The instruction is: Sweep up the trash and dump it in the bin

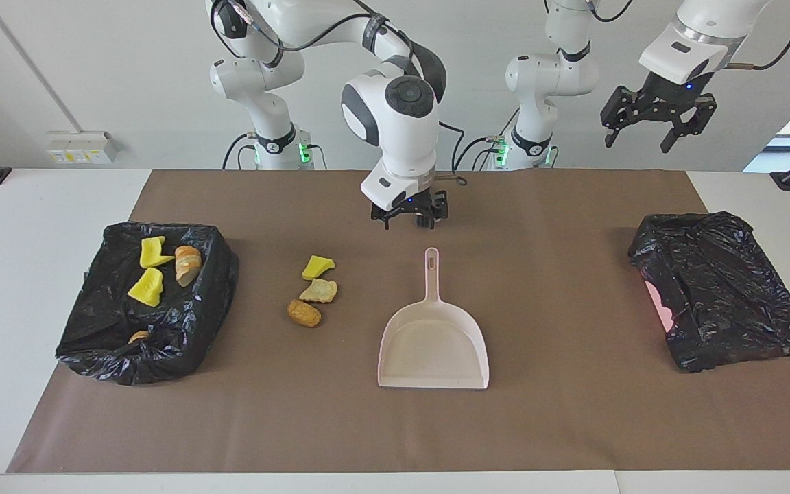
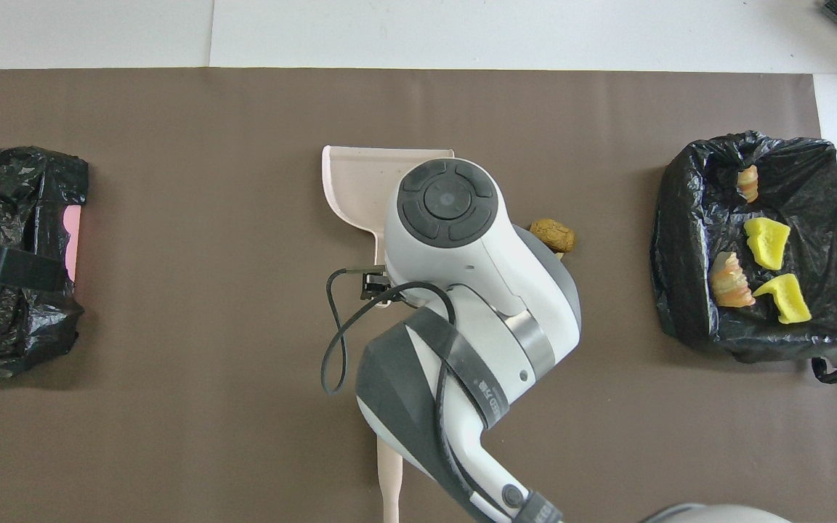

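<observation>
Three scraps of trash are left on the brown mat (image 1: 573,425): a yellow sponge chunk (image 1: 317,266), a pale tan lump (image 1: 319,291) touching it, and a brown bread-like lump (image 1: 304,313) farthest from the robots. They sit between the empty pink dustpan (image 1: 434,343) and the black-lined bin (image 1: 79,343) at the right arm's end of the table. That bin already holds two yellow chunks (image 1: 147,286) and bread pieces (image 1: 188,263), so I judge the task about half done, with one sweep and one dump remaining. The right gripper (image 1: 410,214) hangs over the mat above the dustpan's handle, fingers spread, holding nothing. The left gripper (image 1: 653,130) waits high over its own end, fingers spread, near a second bag-covered bin (image 1: 731,295). A brush handle (image 2: 389,483) lies nearest the robots.
</observation>
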`<state>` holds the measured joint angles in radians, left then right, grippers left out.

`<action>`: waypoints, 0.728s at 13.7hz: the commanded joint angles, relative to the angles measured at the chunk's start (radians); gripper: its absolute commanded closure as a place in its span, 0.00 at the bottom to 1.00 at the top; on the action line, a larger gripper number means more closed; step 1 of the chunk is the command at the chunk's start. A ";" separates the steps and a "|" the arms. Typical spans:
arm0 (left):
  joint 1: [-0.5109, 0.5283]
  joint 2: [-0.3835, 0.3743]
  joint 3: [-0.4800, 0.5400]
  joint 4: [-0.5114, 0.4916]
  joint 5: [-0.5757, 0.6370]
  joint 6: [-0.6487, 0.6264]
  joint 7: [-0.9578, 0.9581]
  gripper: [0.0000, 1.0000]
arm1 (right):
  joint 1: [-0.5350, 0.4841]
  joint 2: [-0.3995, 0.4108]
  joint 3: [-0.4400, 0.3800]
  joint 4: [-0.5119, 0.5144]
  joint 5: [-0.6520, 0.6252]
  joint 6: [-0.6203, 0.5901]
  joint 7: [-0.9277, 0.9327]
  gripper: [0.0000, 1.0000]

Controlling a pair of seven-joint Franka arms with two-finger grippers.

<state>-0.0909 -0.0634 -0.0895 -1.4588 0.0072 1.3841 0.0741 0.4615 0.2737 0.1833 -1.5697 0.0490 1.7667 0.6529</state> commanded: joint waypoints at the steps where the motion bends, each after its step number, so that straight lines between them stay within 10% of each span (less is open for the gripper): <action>1: -0.013 -0.012 -0.006 -0.006 -0.009 0.000 -0.005 0.00 | 0.040 -0.167 0.002 -0.252 0.063 0.045 0.007 0.00; 5: -0.013 -0.015 -0.006 -0.008 -0.009 0.001 -0.005 0.00 | 0.141 -0.394 0.002 -0.618 0.192 0.203 0.039 0.00; 10: -0.072 -0.036 -0.029 -0.106 -0.010 0.155 -0.020 0.00 | 0.334 -0.407 0.004 -0.774 0.198 0.307 0.158 0.00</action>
<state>-0.1188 -0.0687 -0.1269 -1.4770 0.0064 1.4436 0.0712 0.7557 -0.1164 0.1897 -2.2869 0.2238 2.0212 0.7748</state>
